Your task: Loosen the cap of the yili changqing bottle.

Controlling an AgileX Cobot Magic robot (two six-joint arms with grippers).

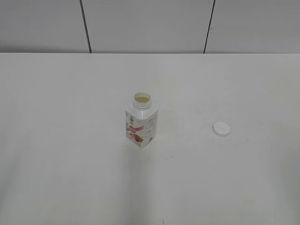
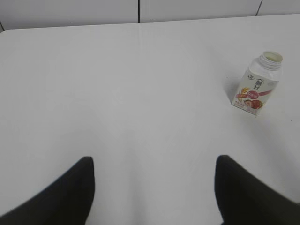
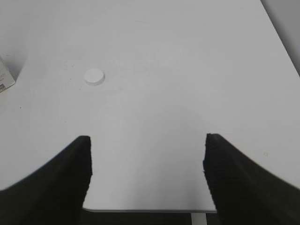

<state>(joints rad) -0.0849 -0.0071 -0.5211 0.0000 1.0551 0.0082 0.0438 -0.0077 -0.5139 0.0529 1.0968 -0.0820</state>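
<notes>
One bottle (image 1: 141,123) is standing on the table (image 1: 61,140), and one cap (image 1: 221,129) is lying well apart from the bottle, off its neck. Two grippers are showing, left gripper (image 2: 154,192) and right gripper (image 3: 147,180).

Your exterior view looks down at a slant on the table (image 1: 70,178). Both wrist views look forward across it; all share the bottle (image 1: 141,120).

From my station I log two grippers: the left gripper (image 2: 152,194) with smooth matte black tapering fingers (image 2: 70,197), the right gripper (image 3: 146,180) likewise black, its fingers' (image 3: 225,178) inner edges finely ribbed.
</notes>
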